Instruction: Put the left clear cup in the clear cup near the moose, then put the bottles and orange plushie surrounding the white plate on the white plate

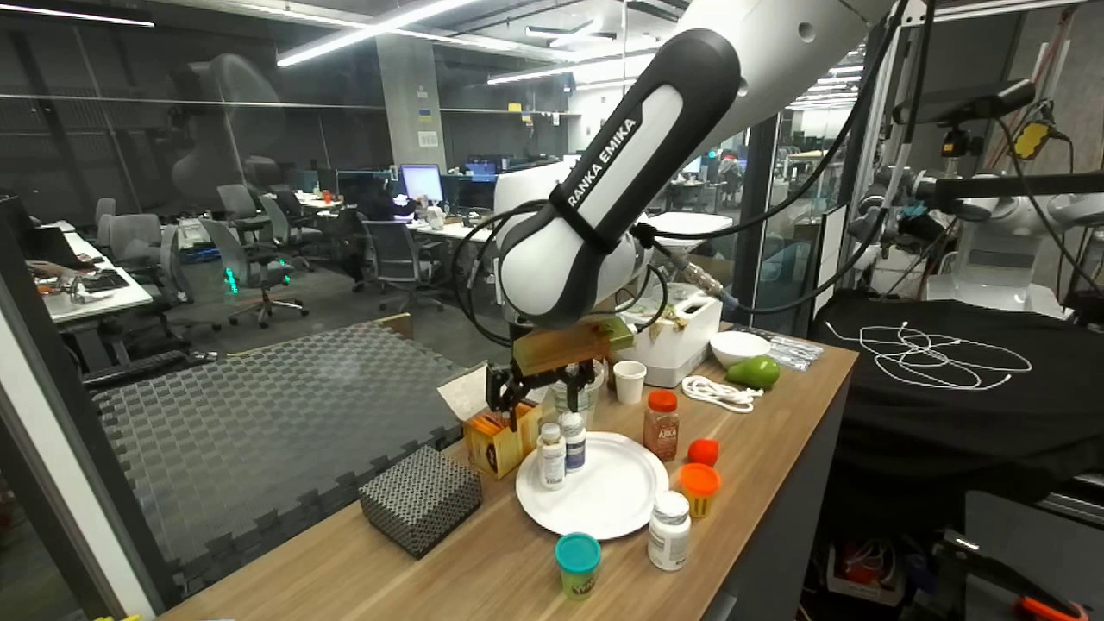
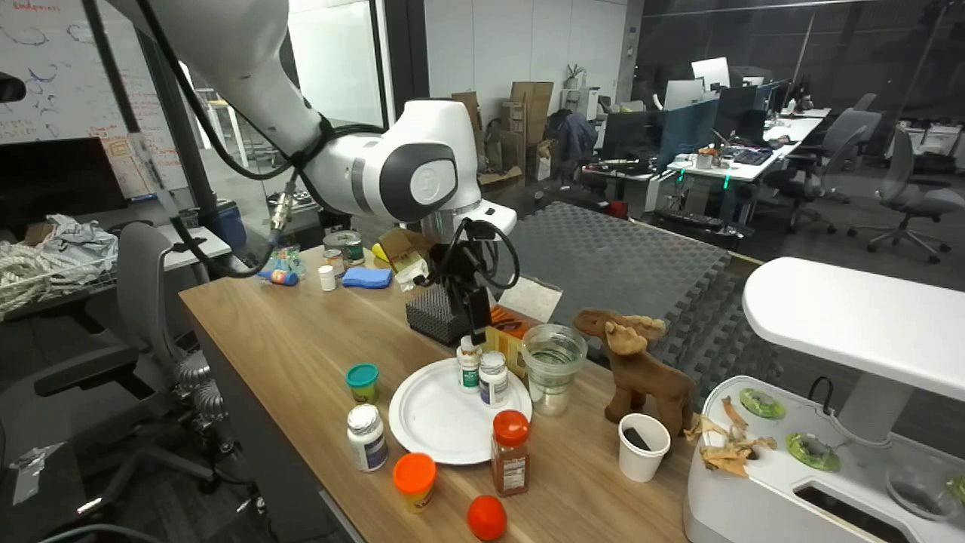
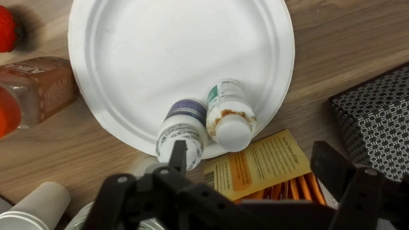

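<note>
On the wooden table [image 2: 301, 328], the round white plate [image 2: 445, 418] lies partly beneath my claw [image 3: 250, 151], jaws wide apart, gripping nothing. Near the plush moose [image 2: 644, 377], the clear cups [image 2: 550, 381] look nested: that step seems done. The red-capped spice bottle [image 2: 511, 454] stands beside the plate, yet to load. The purple-labelled pill bottle [image 3: 184, 127] and green-labelled pill bottle [image 3: 231, 112] stand on the plate; another white pill bottle [image 2: 367, 439], the orange-lidded tub [image 2: 415, 481], teal-lidded tub [image 2: 363, 383] and strawberry-like orange plushie [image 2: 487, 517] await me.
</note>
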